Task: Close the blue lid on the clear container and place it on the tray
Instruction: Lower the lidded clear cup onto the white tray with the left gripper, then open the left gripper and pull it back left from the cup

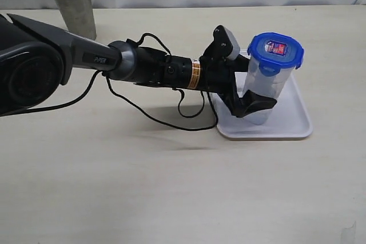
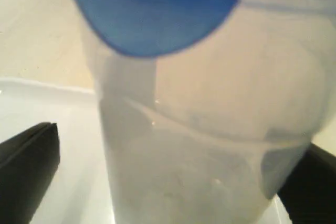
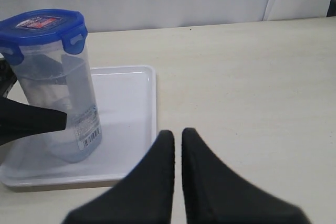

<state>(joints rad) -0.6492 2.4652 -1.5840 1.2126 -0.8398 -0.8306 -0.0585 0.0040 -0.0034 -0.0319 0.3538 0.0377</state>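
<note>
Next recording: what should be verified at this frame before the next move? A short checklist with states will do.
1. The blue lid sits on top of the clear container: ok.
2. All lid flaps are snapped down: cannot tell, as the far side is hidden.
3. The container stands upright on the tray, inside its rim: ok.
4. The left pincer is open, one finger on each side of the container: ok.
5. The finger pads are free of the container wall: cannot tell.
6. The right pincer is shut and off the tray, over the table: ok.
</note>
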